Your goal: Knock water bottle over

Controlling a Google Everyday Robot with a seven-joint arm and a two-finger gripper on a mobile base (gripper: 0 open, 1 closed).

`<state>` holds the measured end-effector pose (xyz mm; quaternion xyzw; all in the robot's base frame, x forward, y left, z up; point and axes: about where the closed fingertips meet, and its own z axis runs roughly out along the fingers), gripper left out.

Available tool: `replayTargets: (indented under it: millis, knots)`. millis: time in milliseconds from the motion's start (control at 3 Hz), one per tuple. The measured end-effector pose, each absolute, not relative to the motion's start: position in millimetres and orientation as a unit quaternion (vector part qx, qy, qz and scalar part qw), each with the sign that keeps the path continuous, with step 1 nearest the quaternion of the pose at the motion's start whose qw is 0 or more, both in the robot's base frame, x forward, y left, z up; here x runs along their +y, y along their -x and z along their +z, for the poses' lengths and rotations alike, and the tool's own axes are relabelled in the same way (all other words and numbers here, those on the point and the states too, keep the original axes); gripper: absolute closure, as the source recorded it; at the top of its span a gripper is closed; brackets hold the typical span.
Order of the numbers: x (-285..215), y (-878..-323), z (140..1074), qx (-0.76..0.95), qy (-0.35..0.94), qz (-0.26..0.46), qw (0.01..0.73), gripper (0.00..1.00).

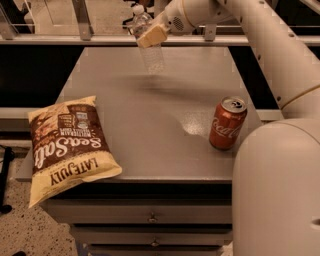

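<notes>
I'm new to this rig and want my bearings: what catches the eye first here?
The gripper is above the far edge of the table, holding up the clear water bottle, which appears tilted with its cap to the far left. Nearer, a Late July chip bag hangs over the front left edge. A Coca-Cola can stands upright on the right.

arm is rising from the bulky white shoulder segment at lower right, stretching diagonally up and across toward the top of the view | wrist is angling leftward and slightly downward | gripper is hanging at top centre, at the arm's far end, pointing down-left
</notes>
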<state>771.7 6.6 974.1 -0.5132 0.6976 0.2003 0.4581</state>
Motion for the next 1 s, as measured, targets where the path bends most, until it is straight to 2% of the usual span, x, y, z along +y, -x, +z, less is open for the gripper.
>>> replayTargets:
  millis: [667, 1000]
  knots:
    - [-23, -719, 938, 0.682, 0.676, 0.082, 0.267, 1.00]
    - [-26, -707, 930, 0.664, 0.715, 0.047, 0.215, 1.00]
